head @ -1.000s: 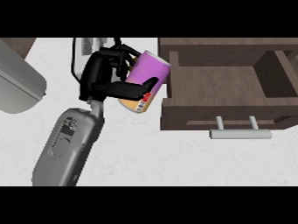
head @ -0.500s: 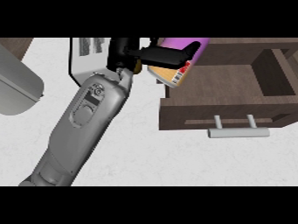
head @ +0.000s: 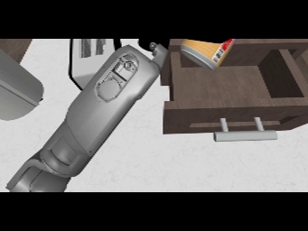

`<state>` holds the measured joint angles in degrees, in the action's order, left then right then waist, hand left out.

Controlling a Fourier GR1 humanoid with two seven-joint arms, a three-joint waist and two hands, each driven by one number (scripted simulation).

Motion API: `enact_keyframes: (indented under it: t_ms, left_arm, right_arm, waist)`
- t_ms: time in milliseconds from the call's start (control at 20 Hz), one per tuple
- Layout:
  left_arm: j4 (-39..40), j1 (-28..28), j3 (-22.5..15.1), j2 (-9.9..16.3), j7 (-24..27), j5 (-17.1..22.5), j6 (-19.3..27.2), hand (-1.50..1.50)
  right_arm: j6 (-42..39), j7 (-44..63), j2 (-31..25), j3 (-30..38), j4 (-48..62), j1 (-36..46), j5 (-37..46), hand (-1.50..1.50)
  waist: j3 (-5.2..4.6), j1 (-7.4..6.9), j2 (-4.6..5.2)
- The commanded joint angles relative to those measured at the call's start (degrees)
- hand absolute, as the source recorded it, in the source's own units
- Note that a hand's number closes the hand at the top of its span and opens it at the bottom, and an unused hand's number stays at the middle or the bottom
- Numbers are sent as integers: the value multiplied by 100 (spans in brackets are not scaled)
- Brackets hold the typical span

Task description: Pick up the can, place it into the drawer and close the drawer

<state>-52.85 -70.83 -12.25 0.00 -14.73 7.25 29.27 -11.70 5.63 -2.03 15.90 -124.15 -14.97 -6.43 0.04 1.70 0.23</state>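
Can [head: 208, 51], orange with barcode label, over drawer [head: 230, 90].

My counter [head: 183, 167] is a pale, mottled surface running across most of the view below me. A brown open drawer [head: 233, 97] juts out over its right side, its front panel carrying a light bar handle [head: 245, 135]. At the top, near the far edge, a white toaster [head: 89, 56] with dark slots stands upright. Dark wood [head: 6, 47] shows at the upper left corner, beyond the counter's edge.
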Motion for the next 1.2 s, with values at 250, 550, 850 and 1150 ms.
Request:
enact_keyframes:
  t_ms: [250, 550, 850, 1150]
  left_arm:
    - [1583, -1229, -134, 0, 330, 650, 146, 150]
    - [2042, -1414, -664, 0, 561, 1097, 343, 150]
    - [2515, -1585, -876, 0, 755, 1591, 311, 150]
    - [2733, -1435, -1451, 0, 1141, 1790, 697, 150]
  right_arm:
    - [-77, -63, 33, -66, 130, 22, 54, -150]
    - [133, 528, -89, -29, -97, 417, -30, -150]
    - [-88, 27, -28, -79, 98, 204, 28, -150]
    - [23, 46, -30, -265, 387, 580, 319, -150]
  waist:
    - [6, 135, 38]
    - [4, 151, 39]
    - [11, 301, 69]
    - [16, 409, 117]
